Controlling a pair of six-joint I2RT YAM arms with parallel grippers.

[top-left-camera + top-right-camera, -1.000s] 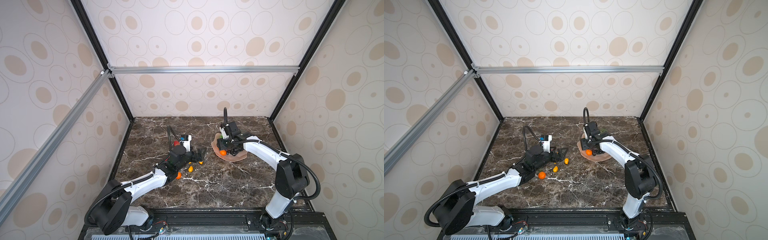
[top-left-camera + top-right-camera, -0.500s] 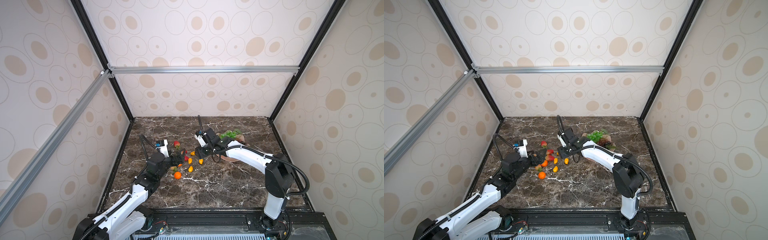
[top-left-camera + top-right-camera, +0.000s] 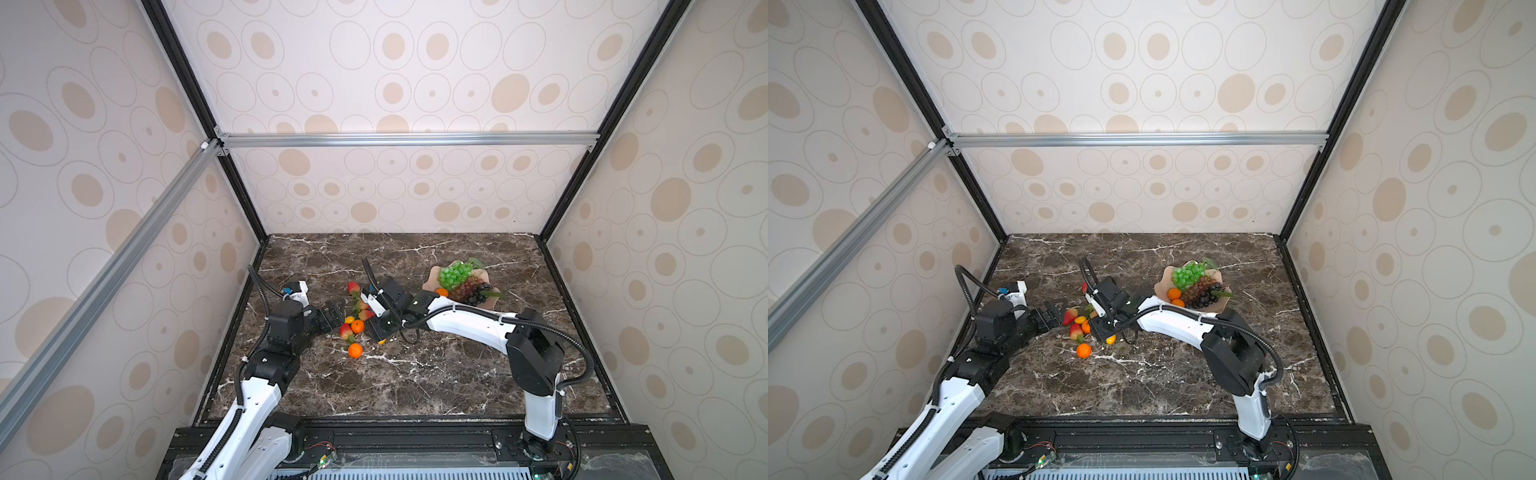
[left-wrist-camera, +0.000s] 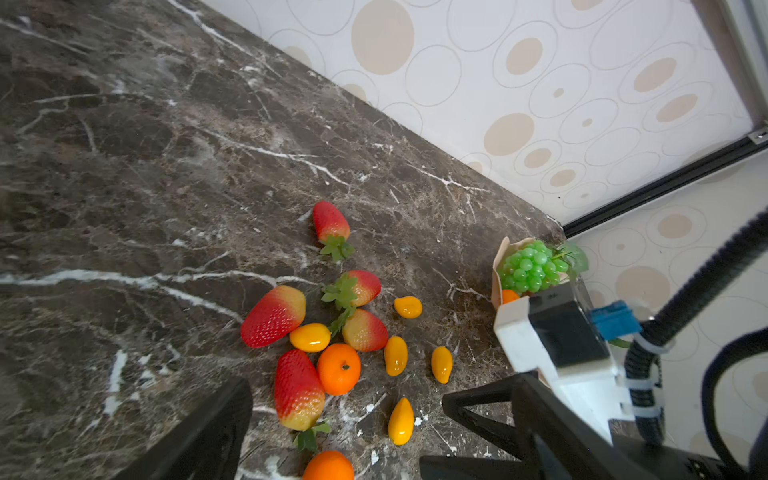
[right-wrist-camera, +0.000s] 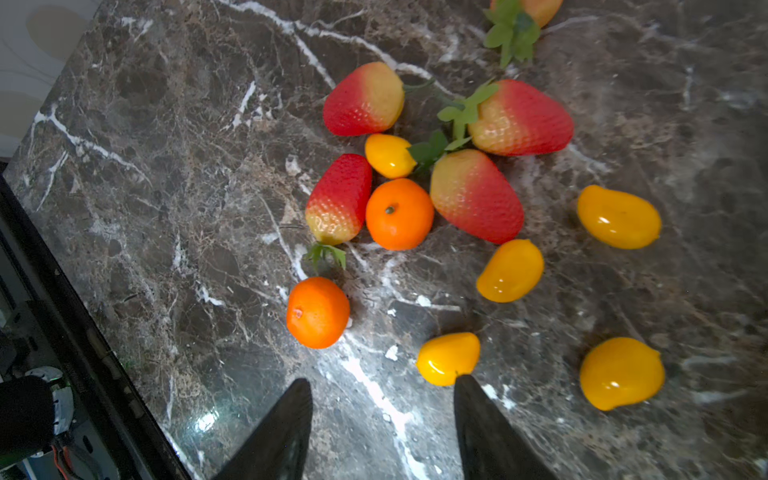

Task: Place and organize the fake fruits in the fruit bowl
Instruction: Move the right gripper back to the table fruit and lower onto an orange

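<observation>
The fruit bowl (image 3: 433, 275) (image 3: 1164, 277) (image 4: 498, 259) stands at the right back and holds green grapes (image 3: 455, 274), dark grapes (image 3: 473, 291) and tangerines (image 3: 1174, 294). Loose fake fruits lie left of centre: several strawberries (image 5: 478, 195), two tangerines (image 5: 318, 312) (image 5: 399, 214) and several kumquats (image 5: 510, 270). My left gripper (image 3: 334, 313) (image 3: 1054, 313) (image 4: 343, 395) is open at the cluster's left edge, holding nothing. My right gripper (image 3: 380, 328) (image 3: 1104, 330) (image 5: 382, 380) hangs open at the cluster's near right. A kumquat (image 5: 448, 358) sits at one fingertip (image 5: 463, 384); only bare table lies between the fingers.
The dark marble table (image 3: 415, 374) is boxed in by patterned walls at the left, back and right. A black rail (image 3: 395, 432) runs along the front edge. The right arm (image 3: 469, 326) stretches low across the table in front of the bowl.
The right gripper has moved from over the bowl leftward to the loose fruits. The left arm has drawn back to the left, leaving the fruit cluster uncovered.
</observation>
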